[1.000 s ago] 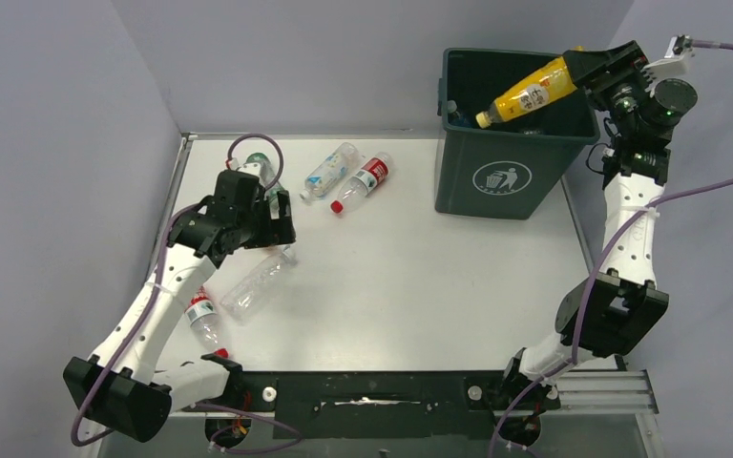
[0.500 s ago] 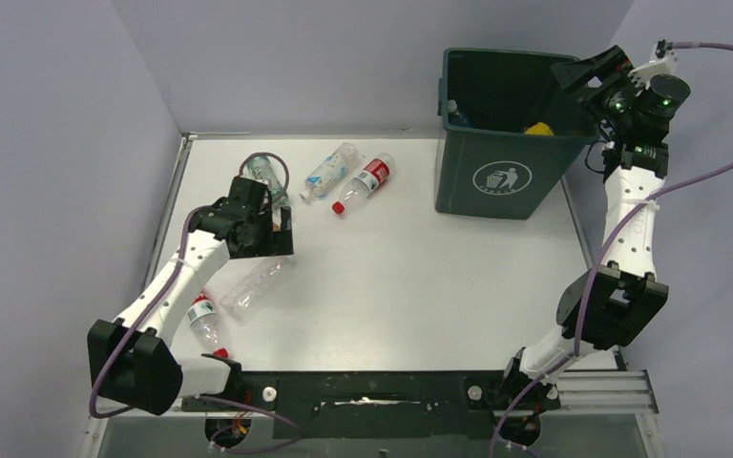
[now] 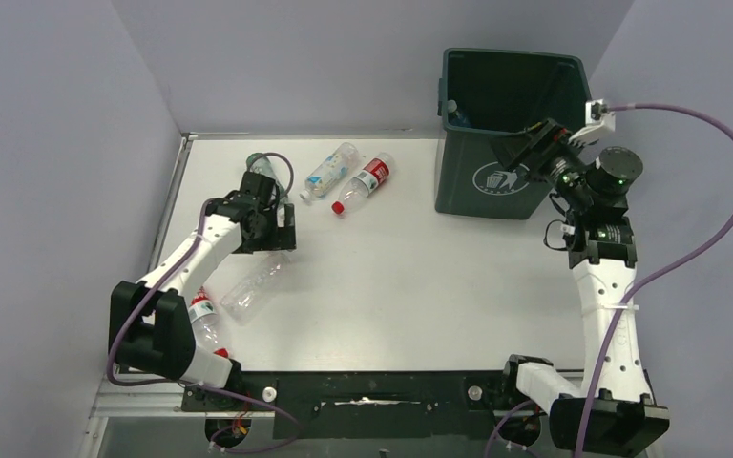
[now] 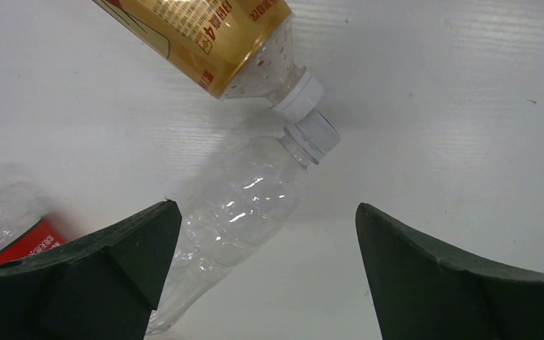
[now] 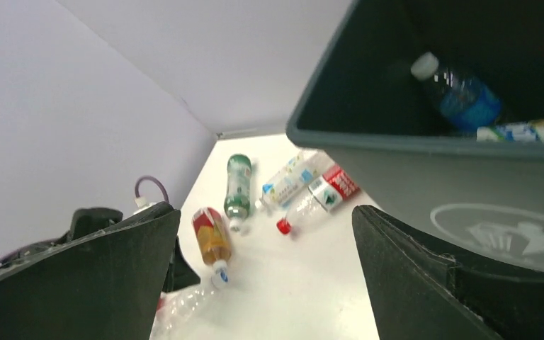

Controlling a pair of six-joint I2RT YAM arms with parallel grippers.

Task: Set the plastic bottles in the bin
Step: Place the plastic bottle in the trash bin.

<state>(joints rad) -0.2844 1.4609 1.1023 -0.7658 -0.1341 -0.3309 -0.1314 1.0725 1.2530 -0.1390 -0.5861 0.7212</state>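
The dark green bin stands at the back right. The right wrist view shows a blue-labelled bottle and a pale-labelled one inside it. My right gripper hangs open and empty by the bin's front right corner. On the table lie a green bottle, a blue-labelled clear bottle and a red-labelled one. My left gripper is open above a clear unlabelled bottle, beside an amber bottle. Nothing is between its fingers.
Another red-labelled bottle lies near the left arm's base, by the table's left edge. Grey walls close in the left and back sides. The bin's front wall is close to my right gripper's right finger.
The right gripper let the yellow bottle drop into the bin, then swung down in front of the bin. The left gripper moved down and opened wider.
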